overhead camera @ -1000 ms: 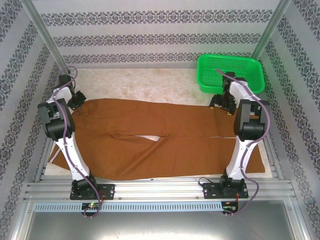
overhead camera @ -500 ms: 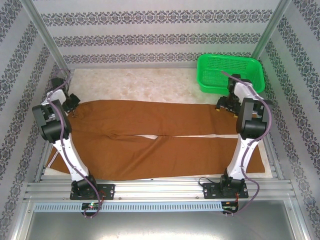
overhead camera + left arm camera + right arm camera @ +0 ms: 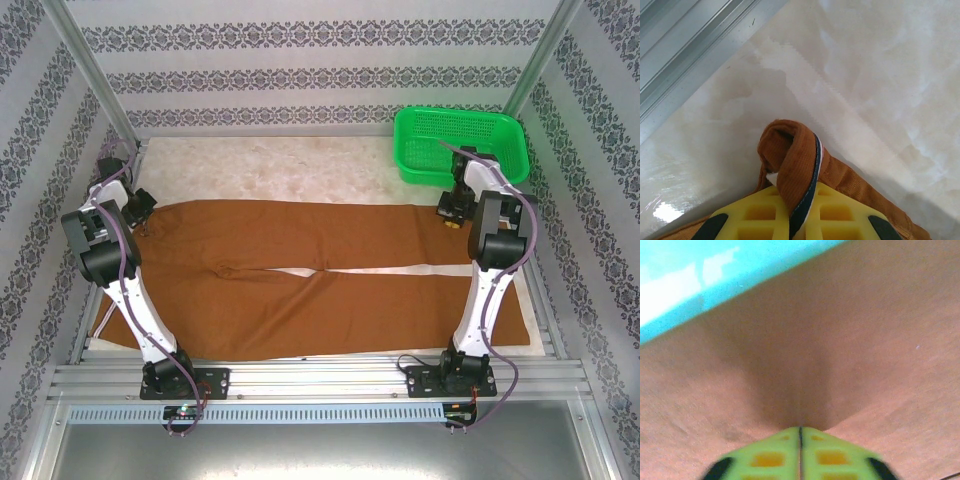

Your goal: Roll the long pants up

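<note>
Lying flat, rust-brown long pants [image 3: 300,235], legs slightly parted.

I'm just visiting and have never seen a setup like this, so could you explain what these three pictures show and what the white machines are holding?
The two white machines are robot arms bolted at the near edge of the table: the left arm and the right arm. The wide picture comes from a fixed camera above and behind them. The two close-ups come from a camera on each wrist, looking past that arm's yellow jaws. On the table lie rust-brown long pants, spread flat, with a green basket at the far right corner. The left jaws are shut on a fold of the striped waistband edge; the right jaws are shut on fabric at a leg end beside the basket.
</note>
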Tool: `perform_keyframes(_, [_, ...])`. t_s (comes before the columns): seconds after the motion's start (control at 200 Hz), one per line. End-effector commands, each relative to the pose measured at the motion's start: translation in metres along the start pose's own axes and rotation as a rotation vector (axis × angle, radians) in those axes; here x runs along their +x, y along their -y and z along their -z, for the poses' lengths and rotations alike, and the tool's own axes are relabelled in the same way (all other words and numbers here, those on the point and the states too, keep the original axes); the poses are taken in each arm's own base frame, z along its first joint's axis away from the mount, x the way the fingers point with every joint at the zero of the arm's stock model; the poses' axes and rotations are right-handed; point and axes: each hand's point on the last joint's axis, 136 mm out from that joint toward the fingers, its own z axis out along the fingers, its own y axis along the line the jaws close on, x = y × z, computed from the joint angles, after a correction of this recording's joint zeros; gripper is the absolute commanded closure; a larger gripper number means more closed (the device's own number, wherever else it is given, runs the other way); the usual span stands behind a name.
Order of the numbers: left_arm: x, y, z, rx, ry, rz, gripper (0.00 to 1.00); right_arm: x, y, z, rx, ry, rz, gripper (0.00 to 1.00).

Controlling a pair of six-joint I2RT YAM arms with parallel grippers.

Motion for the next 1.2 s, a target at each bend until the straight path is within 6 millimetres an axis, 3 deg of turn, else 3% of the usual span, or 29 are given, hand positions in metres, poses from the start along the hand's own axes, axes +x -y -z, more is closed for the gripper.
perform_keyframes(0.0, [0.015,-0.008,-0.009,-0.012,-0.055,0.012,1.00,0.030,0.008,0.000,0.026,-0.065,0.019,1.00])
perform_keyframes(0.25, [0.014,-0.005,-0.007,0.005,-0.053,0.012,1.00,0.100,0.025,-0.004,0.049,-0.140,0.049,1.00])
perform_keyframes(0.305, [0.013,-0.003,-0.007,0.014,-0.051,0.015,1.00,0.105,0.029,-0.001,0.057,-0.135,0.045,1.00])
perform_keyframes(0.365, [0.013,-0.001,-0.008,0.022,-0.051,0.017,1.00,0.094,0.033,0.007,0.071,-0.086,0.028,1.00])
perform_keyframes(0.435, [0.012,0.002,-0.009,0.032,-0.052,0.017,1.00,0.073,0.029,0.020,0.049,-0.025,-0.007,0.52])
perform_keyframes(0.48, [0.013,0.004,-0.011,0.040,-0.055,0.016,1.00,0.057,0.021,0.027,0.028,0.013,-0.013,0.33])
perform_keyframes(0.525, [0.014,0.006,-0.012,0.042,-0.060,0.011,1.00,0.045,0.015,0.028,0.027,0.025,-0.010,0.25])
perform_keyframes(0.62, [0.015,0.011,-0.013,0.048,-0.061,0.002,1.00,0.027,0.001,0.026,0.024,0.030,-0.009,0.22])
perform_keyframes(0.684, [0.017,0.014,-0.013,0.050,-0.062,-0.010,1.00,0.015,-0.006,0.023,0.014,0.041,-0.005,0.12])
perform_keyframes(0.854, [0.019,0.016,-0.013,0.047,-0.067,-0.020,1.00,0.005,-0.016,0.002,0.017,-0.040,0.008,0.05])
perform_keyframes(1.054, [0.019,0.013,-0.011,0.032,-0.063,-0.029,1.00,0.007,-0.025,-0.001,-0.012,-0.071,0.032,0.07])
perform_keyframes(1.084, [0.020,0.012,-0.012,0.030,-0.066,-0.030,1.00,0.008,-0.025,-0.001,-0.009,-0.078,0.034,0.11])
perform_keyframes(1.139, [0.019,0.013,-0.011,0.033,-0.064,-0.030,1.00,0.011,-0.028,-0.003,-0.027,-0.089,0.043,0.28])
perform_keyframes(1.194, [0.019,0.013,-0.011,0.033,-0.065,-0.032,1.00,0.015,-0.028,-0.006,-0.031,-0.111,0.044,0.30])
